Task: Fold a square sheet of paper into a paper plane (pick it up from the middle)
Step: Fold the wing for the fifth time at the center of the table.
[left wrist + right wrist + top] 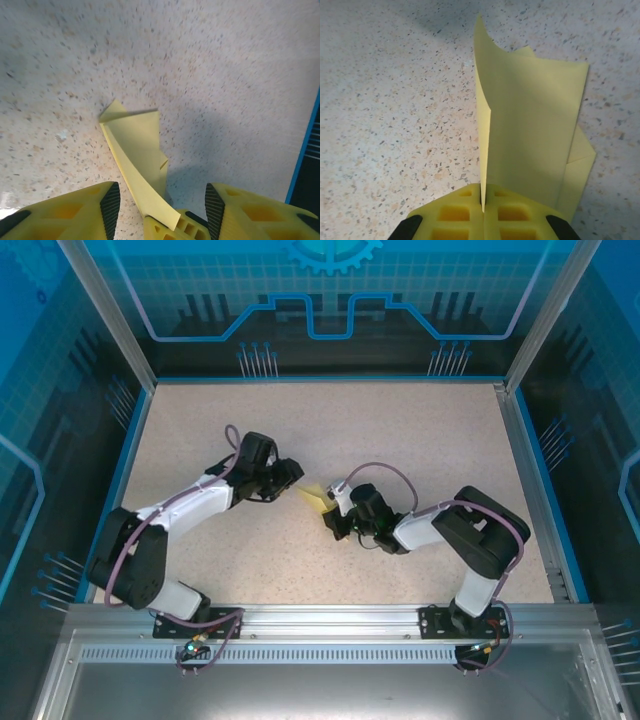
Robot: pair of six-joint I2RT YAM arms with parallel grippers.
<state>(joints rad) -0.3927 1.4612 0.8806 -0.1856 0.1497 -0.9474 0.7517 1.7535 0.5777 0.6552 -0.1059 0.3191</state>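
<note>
Pale-yellow square sheet of paper [535, 125], partly folded, is pinched by one edge in the closed right hand [482, 207] near the middle of the speckled tabletop [385, 125]. The left hand [161, 202] is held open, its black pads [111, 200] on either side of the sheet, apparently not touching it.

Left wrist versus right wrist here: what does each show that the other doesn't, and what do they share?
Left wrist: the left gripper is open, its black pads standing either side of the paper without touching it. The blue table edge runs down the right. Right wrist: the right gripper is shut on the paper's near edge, and the folded layers are seen almost flat-on. Both: the pale-yellow folded paper over the speckled table.
</note>
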